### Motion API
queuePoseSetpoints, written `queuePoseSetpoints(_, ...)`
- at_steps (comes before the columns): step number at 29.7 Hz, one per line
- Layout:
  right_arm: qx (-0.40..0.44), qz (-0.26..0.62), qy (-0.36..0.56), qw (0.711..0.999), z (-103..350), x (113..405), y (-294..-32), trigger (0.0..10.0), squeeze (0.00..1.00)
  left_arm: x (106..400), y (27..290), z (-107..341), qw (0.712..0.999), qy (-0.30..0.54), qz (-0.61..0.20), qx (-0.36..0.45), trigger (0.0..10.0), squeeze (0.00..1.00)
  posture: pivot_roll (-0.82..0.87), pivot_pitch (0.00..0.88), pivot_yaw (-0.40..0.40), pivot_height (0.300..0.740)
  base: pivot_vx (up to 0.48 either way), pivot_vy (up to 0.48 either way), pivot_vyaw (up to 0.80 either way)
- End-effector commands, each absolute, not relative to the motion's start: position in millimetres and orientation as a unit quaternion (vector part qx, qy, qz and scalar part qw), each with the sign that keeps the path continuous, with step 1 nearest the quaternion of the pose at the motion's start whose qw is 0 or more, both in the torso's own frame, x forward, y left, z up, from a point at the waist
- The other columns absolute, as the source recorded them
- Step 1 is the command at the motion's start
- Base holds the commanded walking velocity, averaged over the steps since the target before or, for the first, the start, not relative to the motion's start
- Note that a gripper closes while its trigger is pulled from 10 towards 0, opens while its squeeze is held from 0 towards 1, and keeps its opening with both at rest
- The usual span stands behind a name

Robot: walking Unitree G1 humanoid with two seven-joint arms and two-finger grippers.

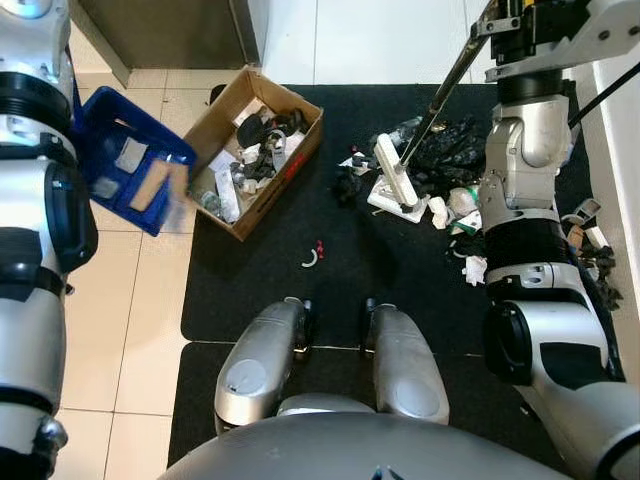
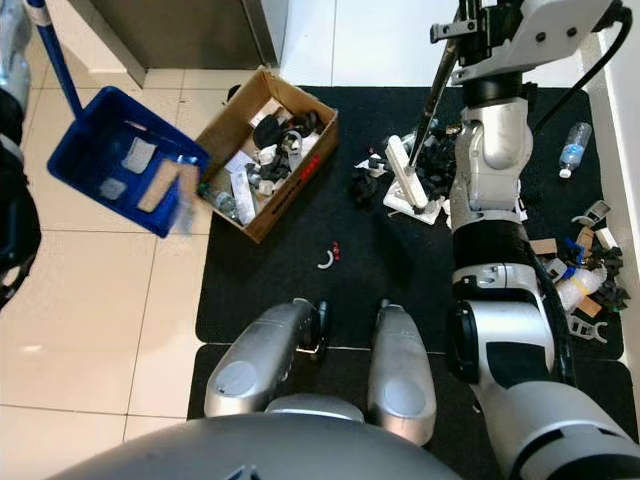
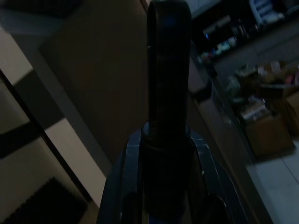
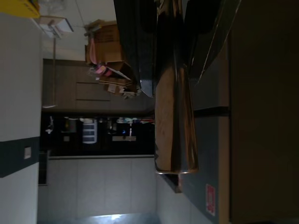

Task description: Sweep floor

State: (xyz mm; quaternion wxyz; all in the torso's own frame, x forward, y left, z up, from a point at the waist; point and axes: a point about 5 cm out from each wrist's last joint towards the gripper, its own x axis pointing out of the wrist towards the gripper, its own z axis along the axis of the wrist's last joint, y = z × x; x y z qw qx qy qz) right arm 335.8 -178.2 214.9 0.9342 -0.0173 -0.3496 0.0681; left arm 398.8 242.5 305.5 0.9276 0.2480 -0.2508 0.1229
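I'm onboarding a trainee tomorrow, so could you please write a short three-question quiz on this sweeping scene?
1. True or false: the blue dustpan is empty.
2. Which tool does the right gripper hold? A) broom B) mop C) bottle
3. Fill in: the cardboard box stands partly on the black ____.

Key:
1. False; scraps lie in it.
2. A; its head sits in the litter pile.
3. Mat.

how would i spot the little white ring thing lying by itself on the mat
Start at the black mat before the robot's feet, with the open cardboard box on its left edge. Between the box and the feet lies a small white curved ring piece beside a tiny red bit. Unlike the heaped litter, it sits alone.
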Motion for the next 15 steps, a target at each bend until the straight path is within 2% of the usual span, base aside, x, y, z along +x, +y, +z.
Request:
queuePoseSetpoints(1, -0.021, 0.069, -0.374, 0.925, 225.6, 332.2, -178.1, 10.0, 0.0, 398.3, 236.0, 315.6, 0.914, -0.277, 0.122, 0.268, 10.0, 0.0, 0.13, 0.145, 0.117, 0.74, 0.0, 0.0, 0.0)
queuePoseSetpoints(7, -0.022, 0.069, -0.374, 0.924, 226.7, 330.7, -178.2, 10.0, 0.0, 398.4, 229.8, 320.4, 0.901, -0.297, 0.134, 0.285, 10.0, 0.0, 0.12, 0.147, 0.114, 0.74, 0.0, 0.0, 0.0)
queuePoseSetpoints(15, -0.021, 0.069, -0.374, 0.925, 227.4, 329.1, -177.4, 10.0, 0.0, 400.1, 205.3, 318.5, 0.883, -0.328, 0.11, 0.318, 10.0, 0.0, 0.11, 0.152, 0.118, 0.74, 0.0, 0.0, 0.0)
